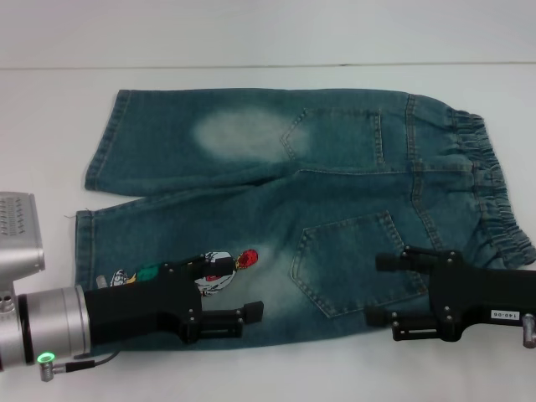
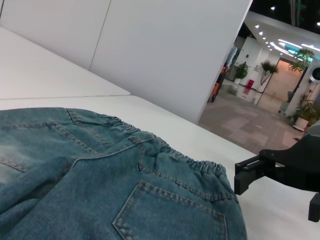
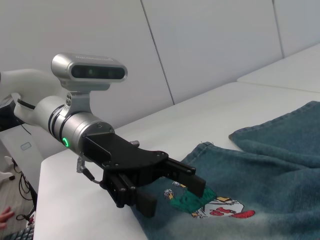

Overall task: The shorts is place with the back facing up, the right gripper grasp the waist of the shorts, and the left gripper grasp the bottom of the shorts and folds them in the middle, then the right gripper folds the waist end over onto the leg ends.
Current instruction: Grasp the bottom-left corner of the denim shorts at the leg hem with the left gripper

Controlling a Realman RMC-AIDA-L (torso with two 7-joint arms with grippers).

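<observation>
The shorts [image 1: 335, 176] lie flat on the white table, back pockets up. The ruffled waist [image 1: 486, 184] is at the right and the leg ends [image 1: 100, 167] at the left. My left gripper [image 1: 230, 286] is open over the near leg, partly covering the cartoon print [image 1: 224, 266]; the right wrist view shows the left gripper [image 3: 172, 196] with its jaws spread beside the print [image 3: 220, 207]. My right gripper [image 1: 377, 289] is open over the near back pocket [image 1: 352, 260], short of the waist. One of its fingers [image 2: 255, 170] shows beside the waist [image 2: 170, 152] in the left wrist view.
The white table [image 1: 268, 368] leaves a narrow bare strip between the shorts and its near edge, and more bare top behind the shorts [image 1: 251, 79]. A white wall panel [image 2: 165, 50] stands beyond the table, with an open hall [image 2: 260, 110] past it.
</observation>
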